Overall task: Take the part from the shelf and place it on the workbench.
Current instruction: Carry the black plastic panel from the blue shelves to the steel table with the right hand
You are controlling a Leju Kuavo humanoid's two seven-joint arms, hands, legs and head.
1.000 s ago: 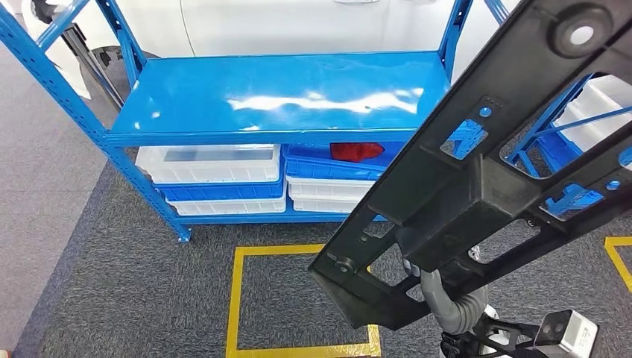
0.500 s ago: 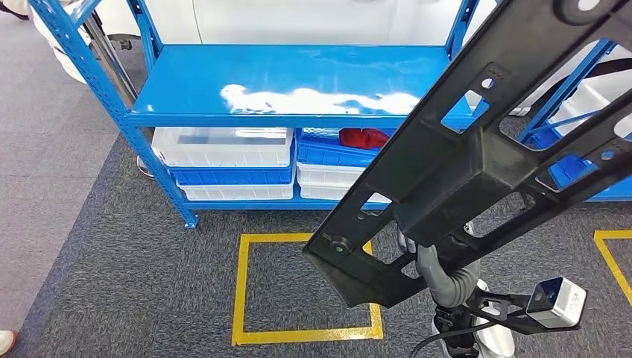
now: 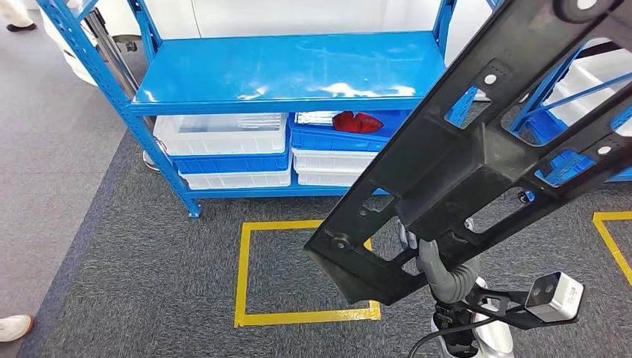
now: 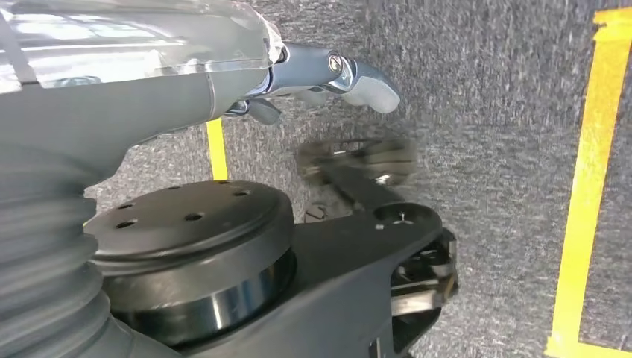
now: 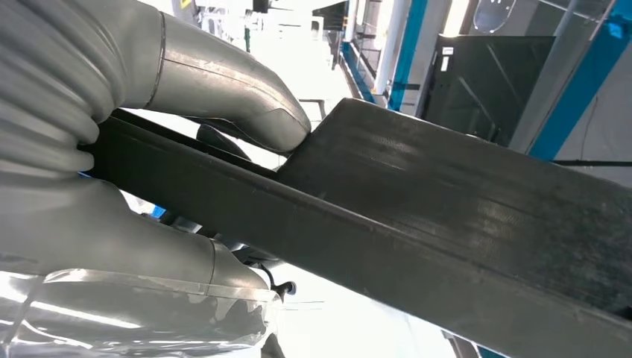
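Far left of the right hand, in the head view: grey floor, a shoe [image 3: 13, 327] at the edge. Nearer, beyond the hand: blue shelf [image 3: 283, 71], its top board bare and glossy, with white and blue bins [image 3: 223, 149] stacked below and a red item [image 3: 356, 121] in one bin. On the carpet, just left of the hand: yellow tape square [image 3: 242, 276]. Above the right hand [image 3: 440, 272]: long black part [image 3: 477, 156], held up on a slant, off the shelf, crossing toward the upper right.

From the right wrist view, what the head view hides: right hand's thumb and fingers [image 5: 223, 82] clamped on the part's edge [image 5: 447, 201], firmly closed.

From the left wrist view: left hand [image 4: 328, 74] over carpet and yellow tape, holding nothing visible; how far open, cannot tell.
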